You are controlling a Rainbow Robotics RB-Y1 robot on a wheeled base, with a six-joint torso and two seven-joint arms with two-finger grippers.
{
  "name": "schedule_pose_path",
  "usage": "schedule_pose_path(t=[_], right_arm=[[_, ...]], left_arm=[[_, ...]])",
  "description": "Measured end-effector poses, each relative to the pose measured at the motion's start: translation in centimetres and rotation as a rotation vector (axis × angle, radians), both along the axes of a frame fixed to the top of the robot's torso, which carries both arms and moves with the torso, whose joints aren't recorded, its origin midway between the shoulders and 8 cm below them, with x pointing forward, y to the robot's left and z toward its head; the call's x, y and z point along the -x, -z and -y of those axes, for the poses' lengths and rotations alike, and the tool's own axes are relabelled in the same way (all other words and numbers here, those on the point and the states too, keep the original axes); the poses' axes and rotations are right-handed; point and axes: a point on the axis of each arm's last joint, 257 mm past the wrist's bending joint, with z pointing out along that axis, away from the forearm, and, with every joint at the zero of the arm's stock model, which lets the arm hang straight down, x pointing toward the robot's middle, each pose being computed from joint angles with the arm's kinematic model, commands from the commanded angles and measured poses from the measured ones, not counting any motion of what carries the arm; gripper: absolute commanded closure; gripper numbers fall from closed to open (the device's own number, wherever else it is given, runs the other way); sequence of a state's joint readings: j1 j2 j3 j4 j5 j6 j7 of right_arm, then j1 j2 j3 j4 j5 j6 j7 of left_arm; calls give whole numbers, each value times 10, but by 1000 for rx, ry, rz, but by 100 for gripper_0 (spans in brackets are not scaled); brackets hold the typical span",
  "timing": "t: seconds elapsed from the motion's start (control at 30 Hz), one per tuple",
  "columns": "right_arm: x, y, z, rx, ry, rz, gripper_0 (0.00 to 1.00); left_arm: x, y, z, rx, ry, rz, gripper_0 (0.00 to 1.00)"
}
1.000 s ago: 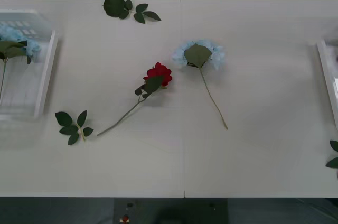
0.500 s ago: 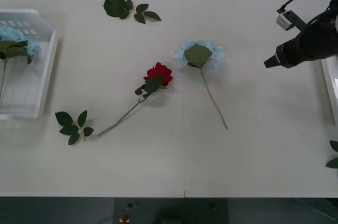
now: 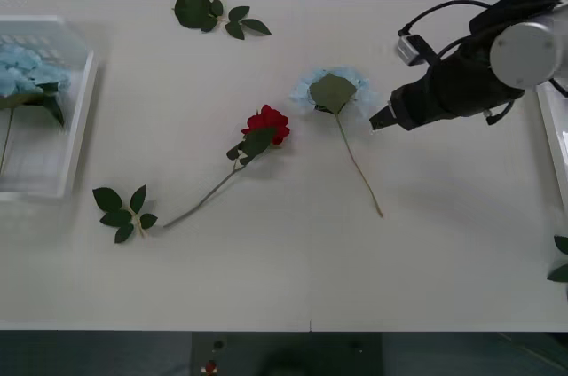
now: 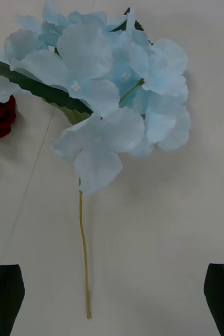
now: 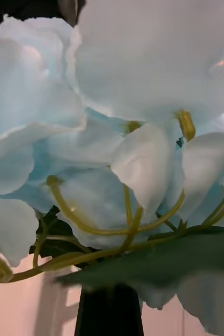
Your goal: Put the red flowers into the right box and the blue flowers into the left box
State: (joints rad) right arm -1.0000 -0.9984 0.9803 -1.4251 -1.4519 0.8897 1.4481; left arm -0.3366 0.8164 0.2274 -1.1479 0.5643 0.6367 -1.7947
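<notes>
A blue flower (image 3: 333,90) lies face down at the table's centre, its stem (image 3: 359,172) trailing toward me. My right gripper (image 3: 380,119) hovers just right of its head, open, with the bloom (image 4: 112,84) and stem (image 4: 84,252) ahead of it (image 4: 112,299). The red flower (image 3: 266,121) lies to the left of the blue one. The left box (image 3: 78,119) holds a blue flower (image 3: 27,67). My left gripper (image 5: 109,312) is shut beneath a blue bloom (image 5: 112,105), close against its stems. The right box (image 3: 552,128) shows by its edge.
Loose green leaf sprigs lie at the back (image 3: 213,14), front left (image 3: 122,212) and right edge (image 3: 561,261). A seam (image 3: 304,216) runs down the middle of the white table. The table's front half is open surface.
My right arm came in from the right and moved left, up to the central blue flower. My left gripper brought another blue flower down over the one in the left box.
</notes>
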Motion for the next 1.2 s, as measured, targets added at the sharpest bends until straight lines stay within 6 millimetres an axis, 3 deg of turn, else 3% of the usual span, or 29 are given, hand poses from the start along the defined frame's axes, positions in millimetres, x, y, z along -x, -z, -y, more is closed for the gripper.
schedule_pose_path(t=[0.2, 0.23, 0.33, 0.37, 0.47, 0.57, 0.67, 0.77, 0.97, 1.13, 1.2], right_arm=[[-9, 27, -39, 2, 23, -10, 0], [-11, 31, -44, 9, 18, -6, 0], [-14, 40, -56, 26, 6, 3, 0], [-15, 43, -59, 31, 4, 5, 0], [-19, 52, -64, 45, 7, 6, 0], [-27, 63, -64, 65, 31, 3, 0], [-35, 72, -66, 82, 57, -3, 0], [-41, 75, -73, 90, 68, -5, 0], [-47, 76, -85, 99, 71, 0, 0], [-50, 76, -82, 120, 67, 15, 0], [-50, 77, -81, 124, 66, 19, 5]], left_arm=[[-3, 16, 16, 35, 11, -5, 99], [-3, 16, 16, 35, 11, -4, 94], [-3, 16, 16, 37, 12, -4, 68], [-3, 16, 16, 40, 12, -3, 54], [-4, 16, 19, 55, 14, 2, 33], [-2, 22, 25, 87, 21, -23, 17], [5, 28, 42, 174, 36, -82, 8], [13, 14, 53, 241, 53, -111, 6], [32, -43, 71, 302, 113, -136, 5], [48, -85, 87, 326, 166, -131, 5], [51, -99, 99, 341, 199, -130, 5]])
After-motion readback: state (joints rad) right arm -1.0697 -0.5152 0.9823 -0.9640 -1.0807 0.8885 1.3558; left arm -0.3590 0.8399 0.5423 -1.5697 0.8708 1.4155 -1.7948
